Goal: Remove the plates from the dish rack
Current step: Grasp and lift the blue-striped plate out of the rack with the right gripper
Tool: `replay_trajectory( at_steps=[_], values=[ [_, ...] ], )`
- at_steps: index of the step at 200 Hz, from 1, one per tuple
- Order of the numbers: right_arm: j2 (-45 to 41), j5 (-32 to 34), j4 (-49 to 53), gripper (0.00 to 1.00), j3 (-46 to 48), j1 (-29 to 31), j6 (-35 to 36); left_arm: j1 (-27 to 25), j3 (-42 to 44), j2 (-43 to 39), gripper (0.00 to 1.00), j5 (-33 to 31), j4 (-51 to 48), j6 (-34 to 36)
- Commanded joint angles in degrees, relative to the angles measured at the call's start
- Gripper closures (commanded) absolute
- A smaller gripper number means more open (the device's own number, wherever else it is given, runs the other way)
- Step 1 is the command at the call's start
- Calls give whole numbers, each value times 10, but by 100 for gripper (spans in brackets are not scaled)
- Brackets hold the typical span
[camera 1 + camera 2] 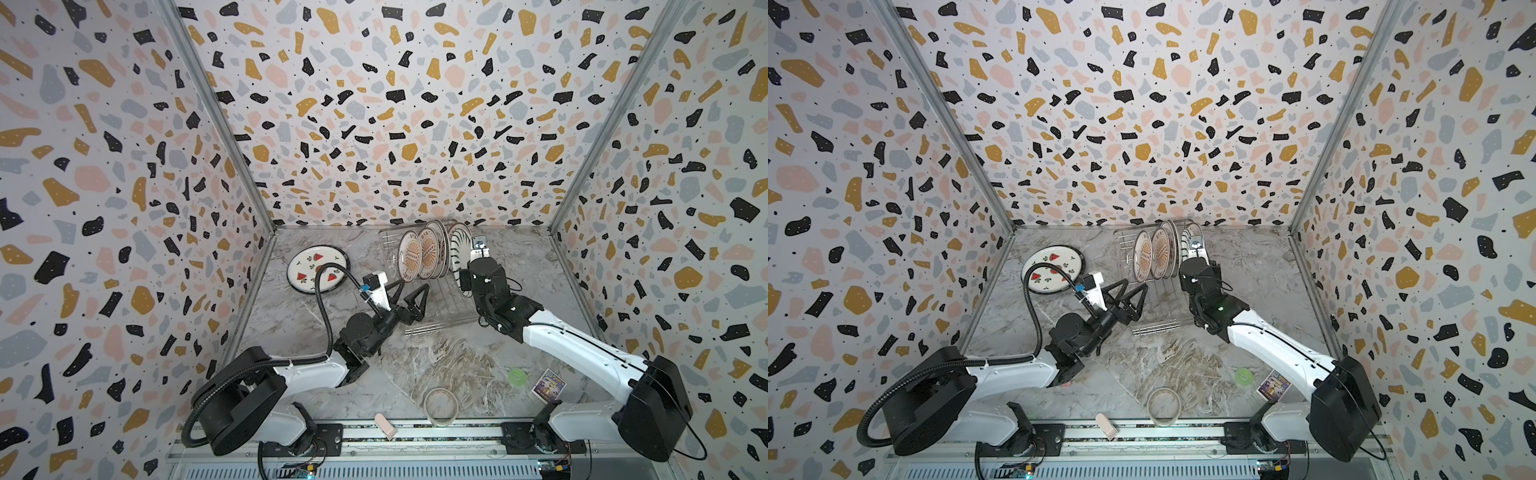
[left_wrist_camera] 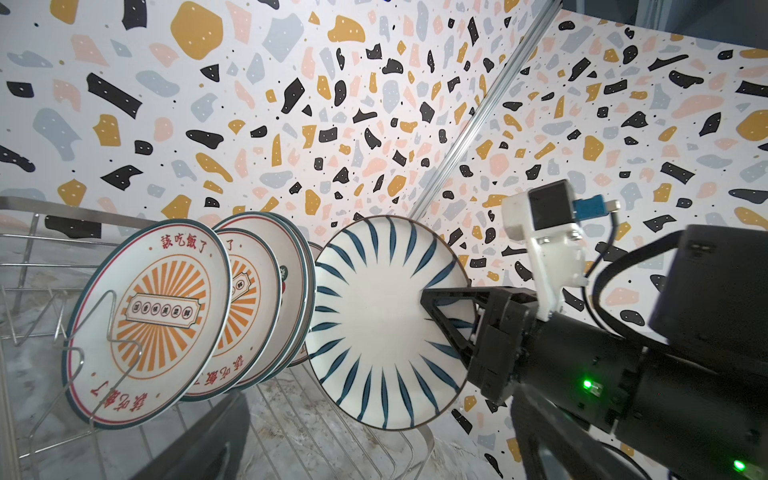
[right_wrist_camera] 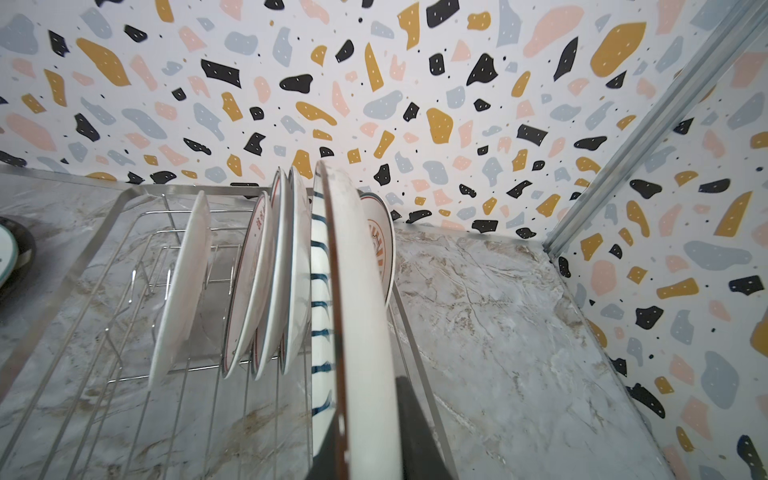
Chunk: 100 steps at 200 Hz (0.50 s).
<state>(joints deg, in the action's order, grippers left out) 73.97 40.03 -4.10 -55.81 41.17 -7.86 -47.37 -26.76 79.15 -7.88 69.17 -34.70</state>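
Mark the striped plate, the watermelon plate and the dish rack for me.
striped plate (image 2: 382,316): left wrist view, on its plain white centre.
watermelon plate (image 1: 309,262): a top view, on the middle of its face.
dish rack (image 1: 440,325): a top view, on its near wire rail.

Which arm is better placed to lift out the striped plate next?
Right. The right end effector is clamped on the striped plate at the dish rack; the left end effector hangs open, touching no plate.
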Motion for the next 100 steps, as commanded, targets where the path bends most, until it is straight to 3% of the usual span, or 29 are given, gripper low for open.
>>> replay_trajectory(
  at_steps=[1,53,100],
  values=[
    [-49,78,-84,88,-6,27,15,-3,10,-6,0,11,37,-2],
    [-94,150,-106,88,26,77,37,-3,32,-48,0,-35,7,15],
    [-135,134,-115,89,59,90,29,-3,32,-48,0,-27,4,16]
  ],
)
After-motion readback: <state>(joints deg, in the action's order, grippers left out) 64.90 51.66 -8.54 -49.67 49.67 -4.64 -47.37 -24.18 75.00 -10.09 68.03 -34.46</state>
